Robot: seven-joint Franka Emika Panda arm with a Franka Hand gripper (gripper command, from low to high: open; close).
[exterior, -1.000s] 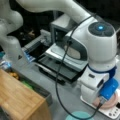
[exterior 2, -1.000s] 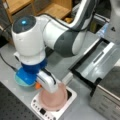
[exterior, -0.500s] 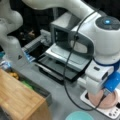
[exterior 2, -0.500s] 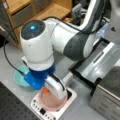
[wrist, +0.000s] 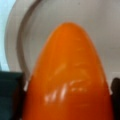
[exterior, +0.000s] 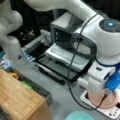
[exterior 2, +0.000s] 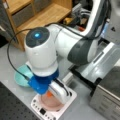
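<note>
My gripper (exterior: pixel 99 95) reaches down into a pink bowl (exterior: pixel 111 101) that stands on a white scale (exterior: pixel 110 113) at a front view's bottom right. In a front view the gripper (exterior 2: pixel 53 96) shows a bit of an orange object (exterior 2: pixel 49 94) at its tip, just over the pink bowl (exterior 2: pixel 48 104) on the scale (exterior 2: pixel 67 103). The wrist view is filled by that smooth, orange, carrot-like object (wrist: pixel 68 82), held between dark fingers (wrist: pixel 11 95) at both lower edges, with the bowl's pale inside (wrist: pixel 82 15) behind it.
A teal plate (exterior 2: pixel 20 77) lies beside the scale, also seen as the plate (exterior: pixel 80 116). A grey toaster oven (exterior: pixel 66 40) with its door down stands behind. A wooden shelf unit (exterior: pixel 17 97) is at a front view's lower left; the shelf (exterior 2: pixel 37 15) fills a front view's top.
The arm has moved sideways and the gripper has shifted with the orange object over the pink bowl. Bowl, scale and plate have stayed where they were.
</note>
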